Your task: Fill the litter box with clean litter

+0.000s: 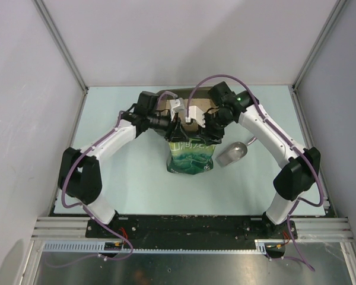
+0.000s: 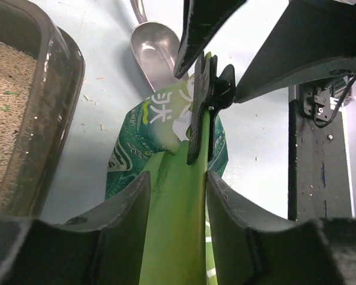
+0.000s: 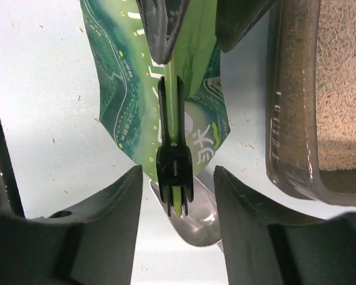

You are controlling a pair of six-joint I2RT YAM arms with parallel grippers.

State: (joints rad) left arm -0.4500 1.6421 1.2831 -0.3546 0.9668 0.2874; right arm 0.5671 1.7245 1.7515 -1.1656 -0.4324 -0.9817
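Top view: both arms reach inward and meet over the upper edge of the green bag, which stands upright on the pale table with its printed face to the front.

Left gripper: jaws parted and opening around the bag's folded top strip. The green film stands loose between the fingers, so the bag is not held.

Right gripper: jaws parted, set to either side of a black clip that is clamped across the bag's top edge. In its own wrist view a slim gap shows on each side of the clip, so nothing is gripped. From the left wrist view one fingertip sits right at the clip's end; contact cannot be confirmed.

The litter box stands at the far side of the table just beyond the bag's top, largely hidden under the two wrists from above. Clean litter already covers its floor — beige, fine-grained, with a few green flecks.

A metal scoop lies just beside the bag, on the right arm's side, its bowl clear of the bag. Scattered grains dot the table near the box.
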